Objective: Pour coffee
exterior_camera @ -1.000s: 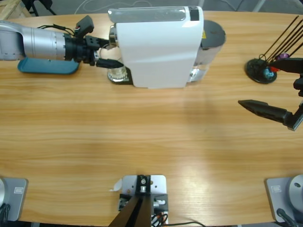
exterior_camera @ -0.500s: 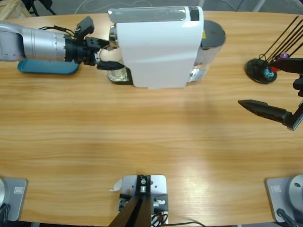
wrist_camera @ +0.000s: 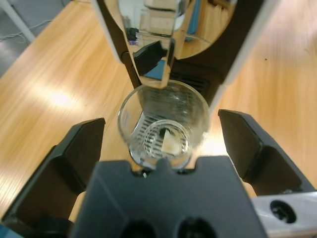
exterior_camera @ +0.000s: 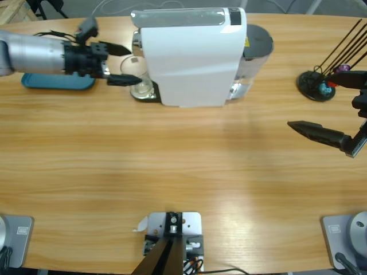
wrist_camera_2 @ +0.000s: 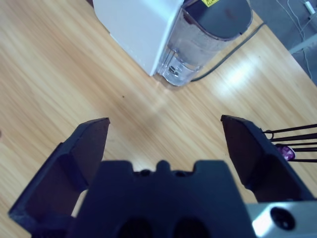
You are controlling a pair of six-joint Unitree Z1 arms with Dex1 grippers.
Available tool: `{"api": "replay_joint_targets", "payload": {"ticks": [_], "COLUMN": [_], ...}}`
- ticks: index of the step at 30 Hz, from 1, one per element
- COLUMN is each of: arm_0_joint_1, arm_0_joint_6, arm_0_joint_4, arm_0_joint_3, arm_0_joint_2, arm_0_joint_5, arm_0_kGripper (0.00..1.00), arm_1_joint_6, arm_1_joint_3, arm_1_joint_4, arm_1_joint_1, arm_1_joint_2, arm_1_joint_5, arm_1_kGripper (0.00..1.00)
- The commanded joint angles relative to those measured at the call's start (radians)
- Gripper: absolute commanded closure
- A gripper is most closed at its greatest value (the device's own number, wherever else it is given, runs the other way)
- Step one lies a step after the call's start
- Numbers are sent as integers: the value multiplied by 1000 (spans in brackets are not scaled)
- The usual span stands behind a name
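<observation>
Left claw [wrist_camera: 161,144]: jaws apart, flanking glass [wrist_camera: 163,126] under machine [exterior_camera: 192,54] spout, far counter [exterior_camera: 172,160] edge. Coffee [wrist_camera: 171,145]: none in glass. Right claw [wrist_camera_2: 163,144]: apart, idle. Advice: back away, leave glass there.

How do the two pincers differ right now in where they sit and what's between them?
The left pincer sits at the white coffee machine, jaws open on either side of the glass cup under the spout; the right pincer hangs over bare table, far from the machine, with nothing between its jaws. The left one points toward the machine; the right one is beside the capsule stand. Both are open.
</observation>
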Motion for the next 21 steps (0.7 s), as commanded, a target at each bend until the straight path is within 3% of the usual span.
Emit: {"api": "replay_joint_targets", "payload": {"ticks": [1, 3, 4, 7, 10, 11, 13, 14, 16, 17, 21], "arm_0_joint_1": [29, 4, -16, -105, -195, -220, -255, -264, -269, -269, -269], "arm_0_joint_6": [-143, -200, -230, -325, -460, -464, -464, -465, -476, -489, -477], "arm_0_joint_4": [9, 48, 67, 182, 410, 482, 615, 674, 749, 759, 726], "arm_0_joint_3": [236, 287, 304, 300, 231, 201, 141, 117, 95, 105, 133], "arm_0_joint_2": [-308, -388, -430, -539, -661, -687, -705, -710, -715, -724, -770], "arm_0_joint_5": [201, 244, 253, 293, 378, 410, 438, 437, 437, 437, 460], "arm_0_kGripper": [0, 0, 0, 2, 0, 0, 0, 0, 0, 0, 0], "arm_1_joint_6": [65, 49, 28, 9, 1, -24, -69, -93, -120, -124, -121], "arm_1_joint_3": [-119, -295, -377, -615, -846, -924, -1015, -1068, -1166, -1209, -1283], "arm_1_joint_4": [51, 168, 226, 360, 497, 539, 576, 601, 642, 659, 673], "arm_1_joint_1": [-49, -220, -285, -395, -449, -452, -452, -452, -457, -460, -467], "arm_1_joint_2": [90, 196, 251, 387, 552, 616, 689, 719, 767, 785, 821], "arm_1_joint_5": [53, 279, 343, 371, 392, 395, 435, 455, 482, 487, 443], "arm_1_kGripper": [0, 0, 0, 0, 46, 171, 227, 313, 817, 994, 1000]}}
